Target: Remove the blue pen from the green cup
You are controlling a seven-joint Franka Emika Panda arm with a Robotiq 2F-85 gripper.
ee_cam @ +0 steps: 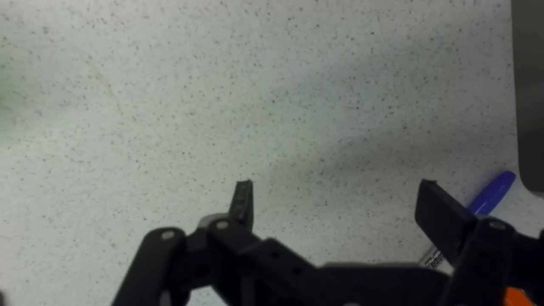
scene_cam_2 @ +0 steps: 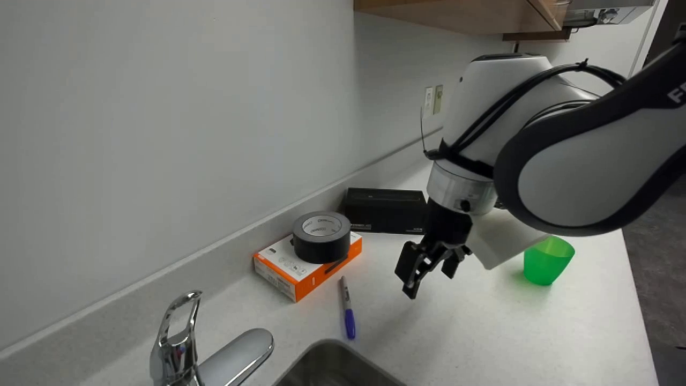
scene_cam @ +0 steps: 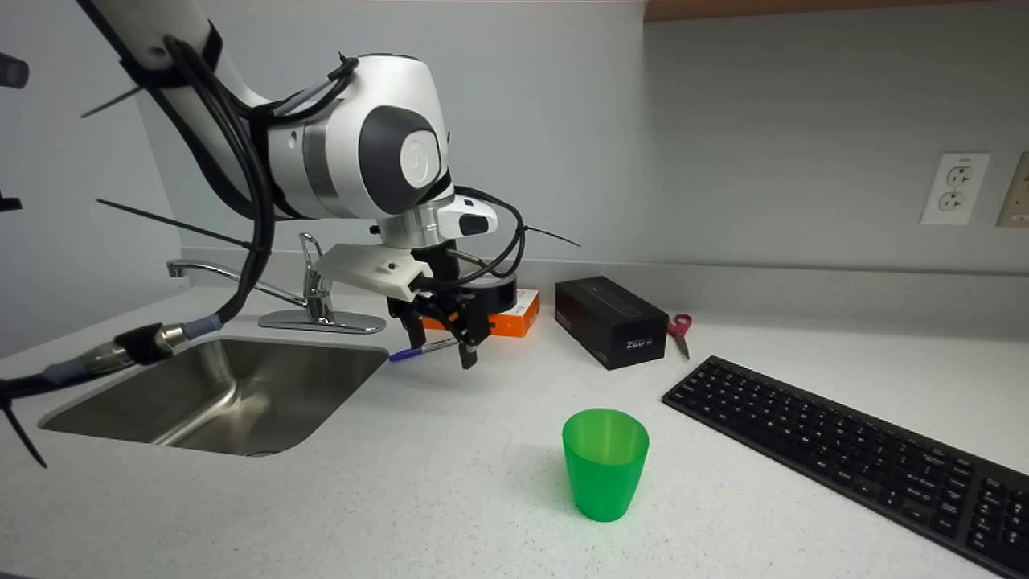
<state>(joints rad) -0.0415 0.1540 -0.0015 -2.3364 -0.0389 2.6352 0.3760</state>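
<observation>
The blue pen [scene_cam: 407, 354] lies flat on the counter beside the sink's corner. It also lies there in an exterior view [scene_cam_2: 349, 319], blue cap toward the sink. In the wrist view the pen [ee_cam: 492, 194] is at the lower right, partly hidden behind a finger. The green cup [scene_cam: 605, 474] stands upright on the counter, with nothing seen inside it. It also shows in an exterior view [scene_cam_2: 546, 262]. My gripper [scene_cam_2: 430, 281] is open and empty above the counter, between the pen and the cup and nearer the pen. Its fingers [ee_cam: 335, 182] are wide apart in the wrist view.
A sink [scene_cam: 233, 394] with a faucet [scene_cam: 317, 297] is beside the pen. An orange and white box [scene_cam_2: 297, 268] carries a tape roll [scene_cam_2: 321, 238]. A black box [scene_cam: 611, 322], red scissors [scene_cam: 680, 326] and a keyboard [scene_cam: 852, 450] also lie on the counter.
</observation>
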